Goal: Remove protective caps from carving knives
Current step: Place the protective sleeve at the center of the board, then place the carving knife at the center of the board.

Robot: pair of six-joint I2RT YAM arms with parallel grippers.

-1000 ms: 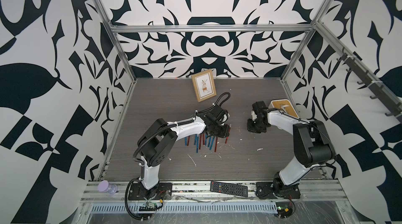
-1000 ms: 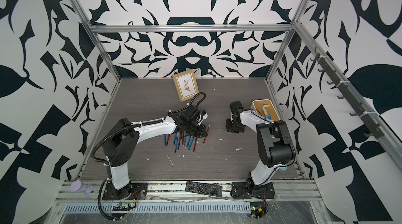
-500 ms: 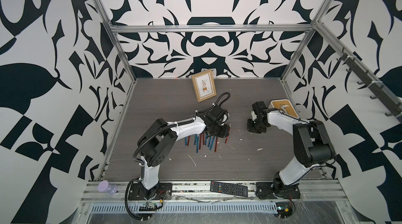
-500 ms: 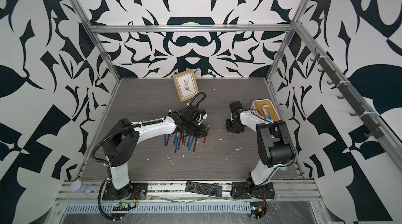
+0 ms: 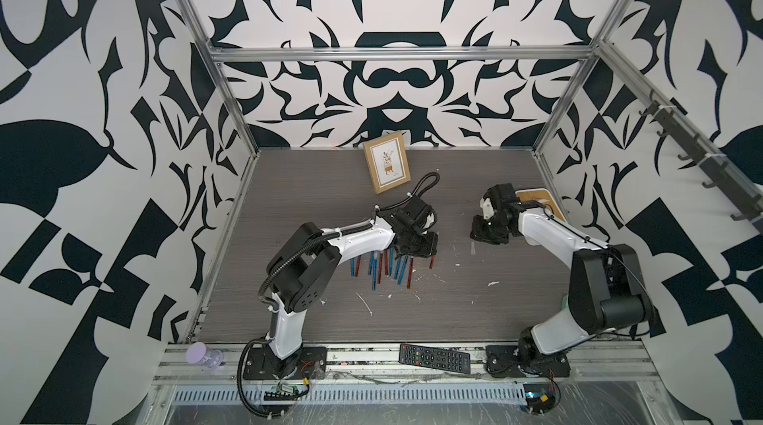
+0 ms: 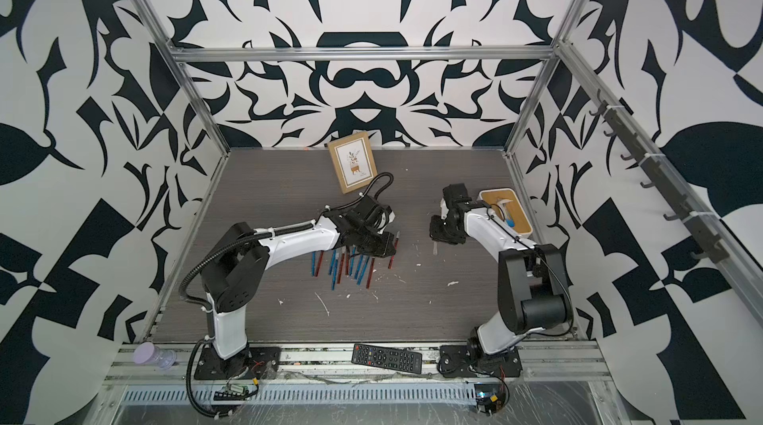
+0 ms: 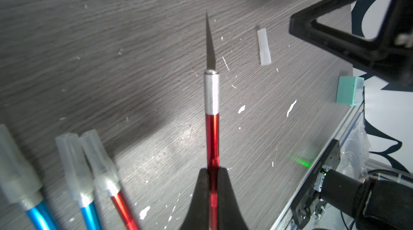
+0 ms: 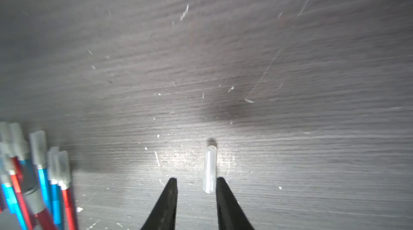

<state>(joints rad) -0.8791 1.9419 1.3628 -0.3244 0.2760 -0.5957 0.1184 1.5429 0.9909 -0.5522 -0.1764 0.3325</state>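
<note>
Clamps the left gripper (image 7: 212, 170) tight on the handle of a thin metallic red carving knife (image 7: 211, 128), with silver collar and pointed blade bare, aimed out across the dark grey wood-grain table (image 7: 111, 39). Holds the right gripper (image 8: 196, 180) low over that table, jaws parted, grasping nothing. Shows one short translucent whitish plastic cap (image 8: 210, 169) loose between those jaws, just beside one finger, lying on the table near the bare blade. Finds the other blue and red knives (image 5: 384, 268) bundled side by side beneath the left arm, several wearing whitish caps (image 7: 73, 157) over their tips.
</note>
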